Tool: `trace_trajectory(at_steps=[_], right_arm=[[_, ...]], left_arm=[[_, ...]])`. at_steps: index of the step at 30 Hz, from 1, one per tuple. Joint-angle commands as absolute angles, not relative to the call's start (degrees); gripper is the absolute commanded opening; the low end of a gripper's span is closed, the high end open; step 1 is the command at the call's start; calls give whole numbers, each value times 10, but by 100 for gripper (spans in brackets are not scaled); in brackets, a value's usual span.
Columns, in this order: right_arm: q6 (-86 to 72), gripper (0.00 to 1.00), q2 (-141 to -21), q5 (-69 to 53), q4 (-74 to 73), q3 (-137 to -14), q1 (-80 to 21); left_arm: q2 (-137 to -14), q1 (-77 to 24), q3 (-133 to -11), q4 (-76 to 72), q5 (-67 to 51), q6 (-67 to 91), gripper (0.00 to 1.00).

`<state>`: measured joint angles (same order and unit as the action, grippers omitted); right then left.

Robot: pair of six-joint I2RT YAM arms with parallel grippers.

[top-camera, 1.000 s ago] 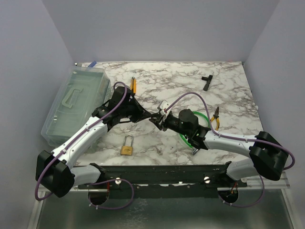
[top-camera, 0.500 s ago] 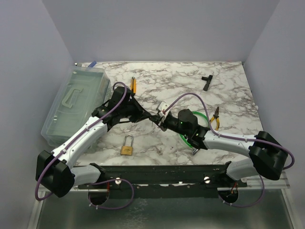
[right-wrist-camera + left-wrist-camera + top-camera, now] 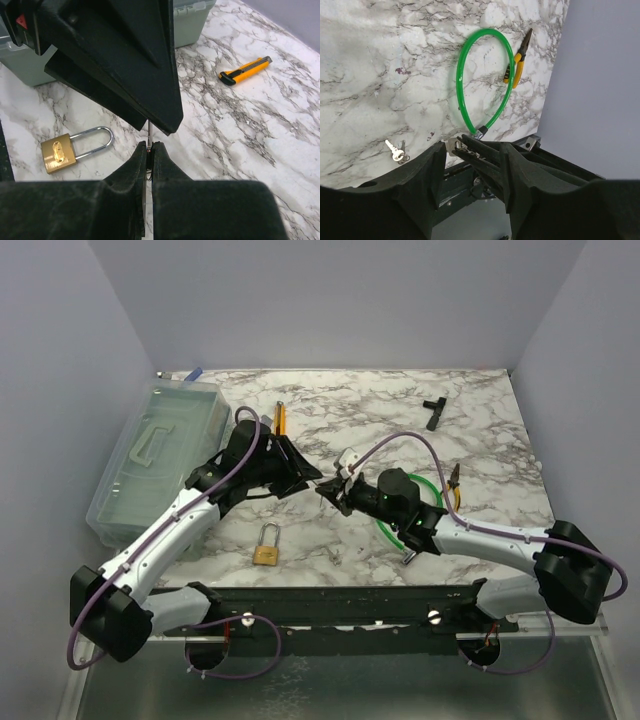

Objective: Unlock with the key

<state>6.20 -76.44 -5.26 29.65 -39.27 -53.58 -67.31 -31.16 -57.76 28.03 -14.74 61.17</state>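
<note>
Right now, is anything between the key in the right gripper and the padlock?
Only the left gripper: its open fingers crowd the tip of the key, which pokes out of the shut right gripper. Past them, bare marble runs to the padlock, lying flat.

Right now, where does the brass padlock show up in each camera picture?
Top external: brass padlock lies lower left of centre, near the arms' base rail.
Left wrist: not in it.
Right wrist: brass padlock at the left, lying flat.
Shared landmark: marble tabletop, in all three.
</note>
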Motion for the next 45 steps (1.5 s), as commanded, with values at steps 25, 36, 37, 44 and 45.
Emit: trace_trajectory(at_steps=[25, 36, 37, 44, 45], right_arm=[[-222, 0, -644, -287, 306, -425, -536], [-250, 0, -582, 39, 103, -427, -533], [-250, 0, -573, 80, 76, -429, -530], [-267, 0, -525, 217, -48, -439, -466], [-268, 0, -523, 217, -58, -442, -450]], left_arm=[[-459, -312, -527, 147, -318, 367, 45], [-474, -313, -514, 121, -257, 379, 43], [-488, -313, -515, 121, -250, 383, 44], [-581, -327, -528, 123, -220, 383, 51], [-596, -335, -532, 125, -210, 378, 52]])
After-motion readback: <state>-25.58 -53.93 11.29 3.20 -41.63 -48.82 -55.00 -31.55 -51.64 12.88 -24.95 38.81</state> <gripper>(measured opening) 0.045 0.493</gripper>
